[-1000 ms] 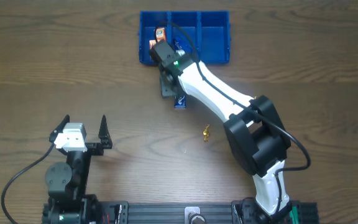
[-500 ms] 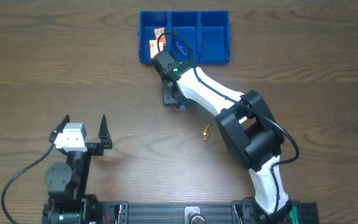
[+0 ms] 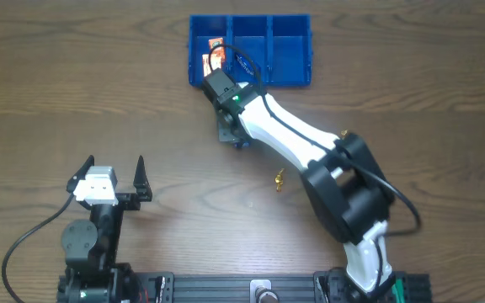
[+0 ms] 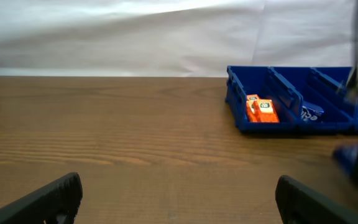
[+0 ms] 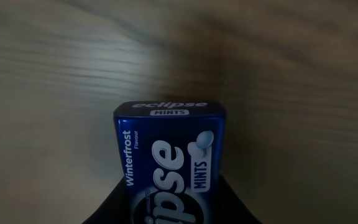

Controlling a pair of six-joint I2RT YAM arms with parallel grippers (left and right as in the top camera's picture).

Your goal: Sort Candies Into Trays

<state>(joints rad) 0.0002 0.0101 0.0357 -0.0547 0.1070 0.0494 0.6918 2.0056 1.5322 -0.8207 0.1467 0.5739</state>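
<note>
The right arm's wrist has slid a touch nearer over the last second and settled down over the blue mint tin (image 5: 171,155), so the tin, plain to see on the wood a second ago, now shows as a sliver under the right gripper (image 3: 231,133). The wrist camera has that gripper's dark fingers (image 5: 124,202) clamped on either side of the tin, with bare table (image 3: 411,101) beyond it. That looks like a grasp made just near of the blue tray (image 3: 309,50), with the carry into a compartment yet to come. The left gripper (image 3: 114,173) sits parked at the near left, jaws spread wide on nothing. A gold candy (image 3: 279,178) waits on the table, nearer than the tin and to its right. The orange candies (image 4: 261,110) lie in the tray's left compartment. Whether the tin is off the table I cannot tell. The arm covers part of the middle compartment from above, and in the left wrist view the tray's right end is lost behind a dark blur.
</note>
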